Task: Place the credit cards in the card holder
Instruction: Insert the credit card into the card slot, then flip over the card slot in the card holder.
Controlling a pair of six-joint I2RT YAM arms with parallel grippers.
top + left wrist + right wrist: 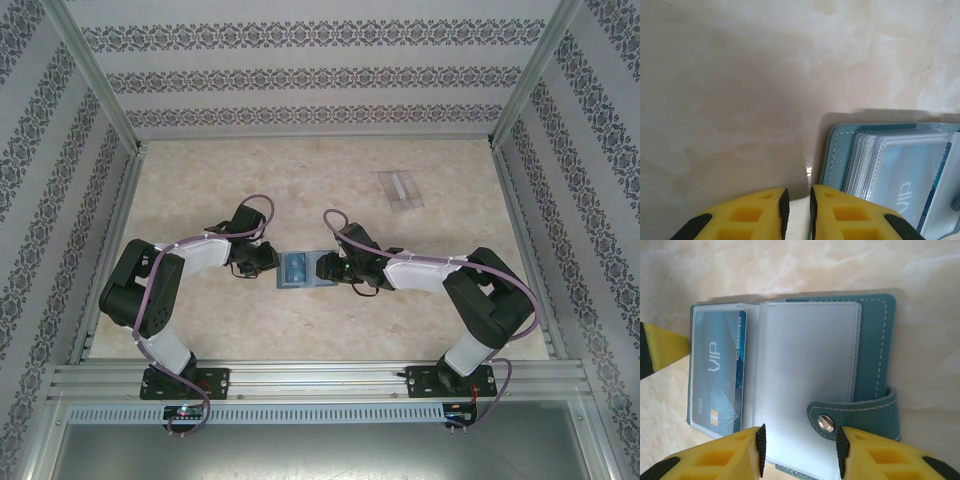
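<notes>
The teal-blue card holder (pixel 303 269) lies open on the table between both arms, its clear sleeves facing up (pixel 805 375). A blue card marked VIP (pixel 717 375) sits inside the left sleeve, and it shows again in the left wrist view (pixel 910 185). The strap with its metal snap (pixel 826 423) curls over the near right edge. My right gripper (pixel 800 450) is open, its fingers straddling that near edge. My left gripper (pixel 797 210) hovers at the holder's left edge (pixel 832 155), jaws a narrow gap apart with nothing between them. No yellow-orange card is in view.
A clear plastic box (pixel 400 188) lies at the back right of the marbled table (pixel 200 190). Patterned walls and metal frame posts close in the table on three sides. A metal rail (pixel 320 378) carries both arm bases at the near edge.
</notes>
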